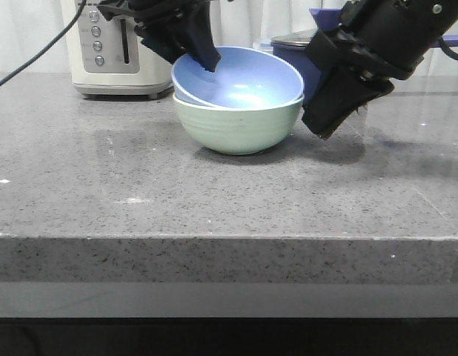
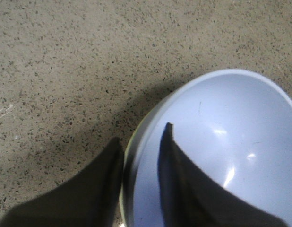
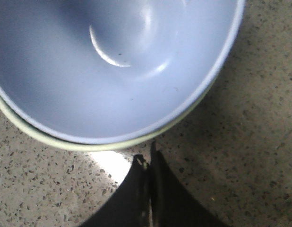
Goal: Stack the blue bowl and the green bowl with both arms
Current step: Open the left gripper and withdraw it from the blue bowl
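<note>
Blue bowl (image 1: 240,78) sitting nested in green bowl (image 1: 236,122) on the grey surface (image 1: 140,193).

The stacked bowls are resting mid-surface, the blue one sitting slightly tilted inside the green one. The left pincer (image 2: 141,156) is straddling the blue bowl's rim, one finger inside and one outside, with a small gap showing at the rim, so a grip cannot be confirmed. The right pincer (image 3: 147,163) is hanging just beside the bowls, fingers pressed together, holding nothing. A toaster (image 1: 114,48) and a dark pot (image 1: 303,52) are standing behind.
</note>
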Robot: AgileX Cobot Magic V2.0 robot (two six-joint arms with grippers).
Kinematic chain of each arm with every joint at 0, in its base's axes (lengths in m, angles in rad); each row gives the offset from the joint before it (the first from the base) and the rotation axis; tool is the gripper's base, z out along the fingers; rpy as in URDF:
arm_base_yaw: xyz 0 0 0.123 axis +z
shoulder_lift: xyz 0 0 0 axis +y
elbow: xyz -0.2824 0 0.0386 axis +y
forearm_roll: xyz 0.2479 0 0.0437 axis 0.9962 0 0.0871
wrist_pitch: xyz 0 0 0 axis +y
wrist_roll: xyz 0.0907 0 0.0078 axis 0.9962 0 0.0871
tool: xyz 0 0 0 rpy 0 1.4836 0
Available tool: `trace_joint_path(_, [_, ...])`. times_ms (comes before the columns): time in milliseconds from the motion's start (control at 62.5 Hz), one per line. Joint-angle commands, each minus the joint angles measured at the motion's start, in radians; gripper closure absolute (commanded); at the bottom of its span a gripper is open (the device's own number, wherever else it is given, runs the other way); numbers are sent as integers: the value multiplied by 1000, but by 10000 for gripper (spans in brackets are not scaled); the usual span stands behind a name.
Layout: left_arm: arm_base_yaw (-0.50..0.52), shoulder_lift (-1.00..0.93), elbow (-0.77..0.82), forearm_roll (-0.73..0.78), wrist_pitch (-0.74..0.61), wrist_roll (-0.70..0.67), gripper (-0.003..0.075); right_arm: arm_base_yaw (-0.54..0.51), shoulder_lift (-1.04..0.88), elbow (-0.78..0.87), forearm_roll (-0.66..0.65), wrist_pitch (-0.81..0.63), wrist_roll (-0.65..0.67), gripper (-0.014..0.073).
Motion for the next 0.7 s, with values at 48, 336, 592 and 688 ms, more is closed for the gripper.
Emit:
trace_joint_path(48, [-7, -55, -34, -17, -50, -7, 357, 1, -37, -25, 29, -31, -11, 658])
trace_joint_path(336, [-7, -151, -51, 107, -1, -7, 367, 1, -37, -25, 29, -31, -11, 658])
trace_joint_path(592, [-7, -286, -40, 214, 124, -78, 367, 1, -37, -25, 29, -31, -11, 658])
trace_joint_path(688, [-7, -352, 4, 235, 131, -100, 367, 1, -37, -25, 29, -31, -11, 658])
